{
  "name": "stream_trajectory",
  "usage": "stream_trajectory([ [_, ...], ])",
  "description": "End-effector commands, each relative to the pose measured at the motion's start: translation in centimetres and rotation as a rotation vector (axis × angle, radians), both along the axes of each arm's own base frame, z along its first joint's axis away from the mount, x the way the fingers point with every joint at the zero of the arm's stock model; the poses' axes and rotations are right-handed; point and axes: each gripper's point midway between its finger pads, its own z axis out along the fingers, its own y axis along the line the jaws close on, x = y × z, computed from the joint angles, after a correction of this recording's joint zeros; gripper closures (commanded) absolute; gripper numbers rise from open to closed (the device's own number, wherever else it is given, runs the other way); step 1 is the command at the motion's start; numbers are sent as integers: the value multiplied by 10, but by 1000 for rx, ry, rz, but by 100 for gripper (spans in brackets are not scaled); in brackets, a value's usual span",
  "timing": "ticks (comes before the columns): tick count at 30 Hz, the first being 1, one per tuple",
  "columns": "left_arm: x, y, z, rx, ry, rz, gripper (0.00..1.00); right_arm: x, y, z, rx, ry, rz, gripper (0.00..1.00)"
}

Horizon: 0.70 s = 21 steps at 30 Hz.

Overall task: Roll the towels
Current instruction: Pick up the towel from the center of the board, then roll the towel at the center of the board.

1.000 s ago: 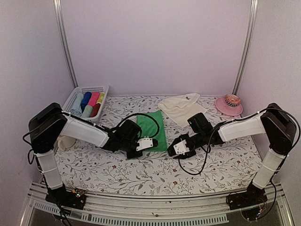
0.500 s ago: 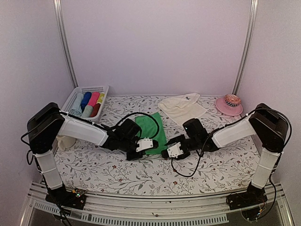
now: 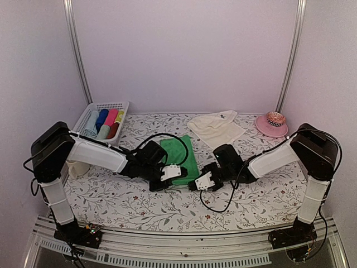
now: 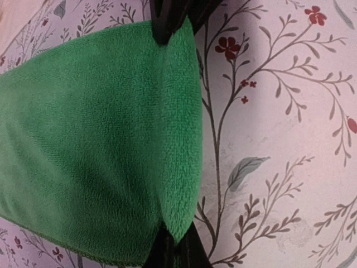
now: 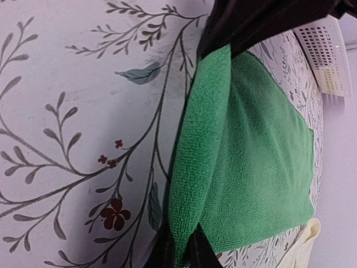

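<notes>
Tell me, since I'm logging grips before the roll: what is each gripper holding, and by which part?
Both pinch the green towel by its near edge: the left gripper toward that edge's left end, the right gripper toward its right end.

We are in a robotics lab test booth: plain pale walls (image 3: 184, 56) and metal rails (image 3: 77, 56) enclose a flower-patterned table (image 3: 167, 211), with two robot arms (image 3: 97, 155) bolted to an aluminium frame (image 3: 184, 247).

We see green towel (image 3: 177, 151) spread flat at centre, unrolled, long side running away from us, near edge doubled into thick fold, pinched at both ends. Cream towel (image 3: 215, 128) lies loosely spread farther back-right, apart from green, small dark mark near far edge.
</notes>
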Motion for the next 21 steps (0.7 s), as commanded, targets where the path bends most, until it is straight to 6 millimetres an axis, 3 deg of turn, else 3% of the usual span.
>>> stream_trajectory([
  [1,-10,7,2,6,47,-1,100,-14,-4,-18,-60,131,-4,97],
  [4,-10,11,1,23,47,17,93,-18,-5,-16,-80,198,-15,98],
  [10,-14,19,10,-5,13,57,48,-34,-11,-5,-106,410,-15,98],
  [16,-20,22,25,-79,-5,75,46,-38,-18,1,-127,559,-41,98],
  [21,-22,21,24,-90,7,75,46,-37,-18,11,-114,668,-50,98],
])
